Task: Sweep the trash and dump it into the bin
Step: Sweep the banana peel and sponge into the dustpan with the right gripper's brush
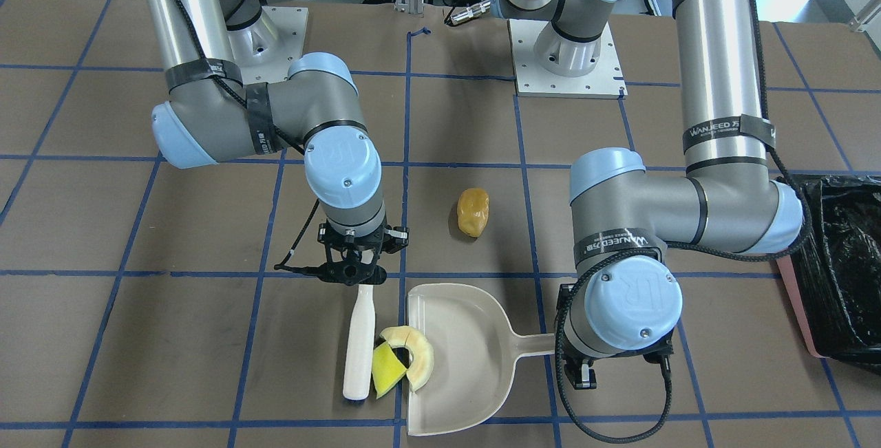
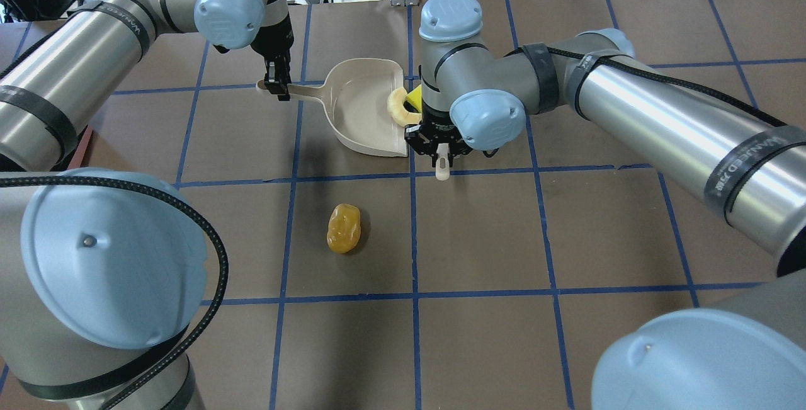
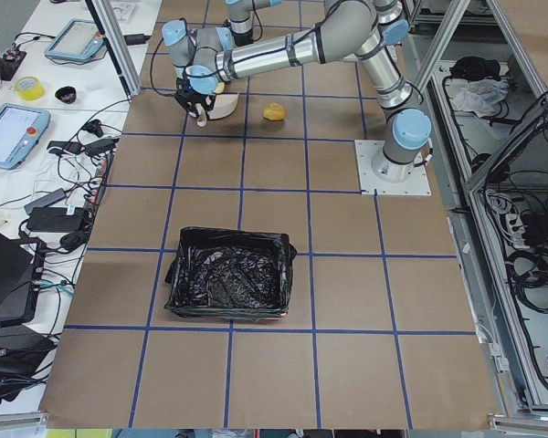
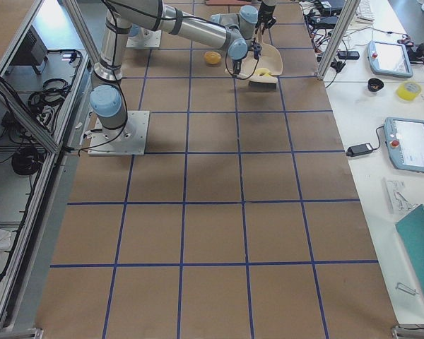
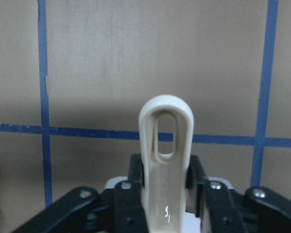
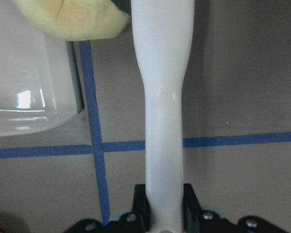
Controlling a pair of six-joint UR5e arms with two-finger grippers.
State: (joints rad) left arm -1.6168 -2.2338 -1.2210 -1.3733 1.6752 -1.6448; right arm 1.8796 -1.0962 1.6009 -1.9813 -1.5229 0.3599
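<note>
Dustpan (image 1: 468, 365) lower centre, in clenched left hand (image 2: 277, 87); brush (image 1: 359, 345) in clenched right hand (image 1: 358, 272); crescent (image 1: 413, 355), wedge (image 1: 387, 369) at pan lip.

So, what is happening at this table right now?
The left end effector grips the beige dustpan by its handle; the right end effector grips a white brush. The cream crescent slice lies across the pan's lip, the yellow wedge between brush and pan. The orange-brown lump sits apart on the table, unswept.
</note>
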